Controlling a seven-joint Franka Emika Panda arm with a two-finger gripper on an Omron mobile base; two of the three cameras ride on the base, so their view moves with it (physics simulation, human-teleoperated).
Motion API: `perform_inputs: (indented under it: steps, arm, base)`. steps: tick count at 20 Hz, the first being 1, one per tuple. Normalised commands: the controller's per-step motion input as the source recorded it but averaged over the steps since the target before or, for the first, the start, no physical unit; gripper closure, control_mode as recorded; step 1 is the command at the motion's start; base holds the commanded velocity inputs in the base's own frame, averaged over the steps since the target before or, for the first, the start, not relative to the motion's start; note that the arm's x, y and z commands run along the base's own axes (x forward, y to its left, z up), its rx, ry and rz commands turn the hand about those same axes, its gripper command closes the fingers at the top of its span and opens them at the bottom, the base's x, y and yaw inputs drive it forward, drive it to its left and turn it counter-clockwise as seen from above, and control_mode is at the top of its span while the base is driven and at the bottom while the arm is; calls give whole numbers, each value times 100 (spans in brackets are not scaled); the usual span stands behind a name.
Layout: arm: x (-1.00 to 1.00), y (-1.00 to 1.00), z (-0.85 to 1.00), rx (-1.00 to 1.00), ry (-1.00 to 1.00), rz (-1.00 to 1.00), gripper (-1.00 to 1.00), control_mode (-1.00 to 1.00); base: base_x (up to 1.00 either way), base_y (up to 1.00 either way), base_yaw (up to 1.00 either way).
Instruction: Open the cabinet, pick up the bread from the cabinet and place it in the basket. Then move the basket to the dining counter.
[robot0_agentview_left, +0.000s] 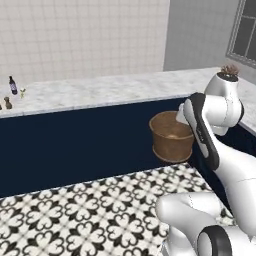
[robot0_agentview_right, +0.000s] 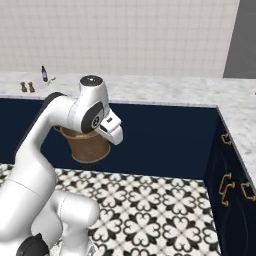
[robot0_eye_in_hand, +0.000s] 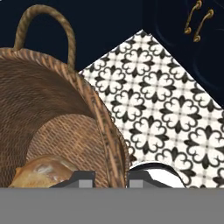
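Step in hand: the carry looked under way, with the basket (robot0_agentview_left: 171, 136) held off the patterned floor (robot0_agentview_left: 100, 210) in front of the dining counter (robot0_agentview_left: 100, 90), so setting it down on top seemed to be what was left.
Gripper: the gripper (robot0_eye_in_hand: 111, 177) was nearly shut, its two fingers pinching the basket's woven wall at the rim, one tip inside and one outside.
Basket: it hung at about the height of the counter's dark navy front, below the marbled top, and its loop handle (robot0_eye_in_hand: 43, 26) stood free above the rim.
Bread: the bread (robot0_eye_in_hand: 43, 173) lay inside the basket on its woven bottom, close to the inner fingertip.
Counter: the long marbled top was bare near the basket; a small dark bottle (robot0_agentview_left: 13, 85) and two small brown shakers (robot0_agentview_left: 7, 103) stood well apart at the far left.
How to do it well: a rim pinch is a weak hold on a load hanging to one side, so the lift probably wanted to be slow and level, raised until the base clears the counter edge before going forward.
Risk: tilting could roll the bread out, and a knock of the base against the edge could twist the wall out of the fingers.
Set-down: lower until the base rests flat, well in from the edge, before letting go.
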Motion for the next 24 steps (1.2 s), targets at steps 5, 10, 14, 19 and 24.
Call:
perform_inputs:
  steps: [5,10,14,19,24]
  arm:
    - [0,0,0,0,0,0,100,100]
    - [0,0,0,0,0,0,100,100]
    - [0,0,0,0,0,0,100,100]
    - [0,0,0,0,0,0,100,100]
    - [0,0,0,0,0,0,100,100]
  base:
    - [100,0,0]
    - [100,0,12]
    - [100,-3,11]
    - [100,-5,13]
    - [100,-8,4]
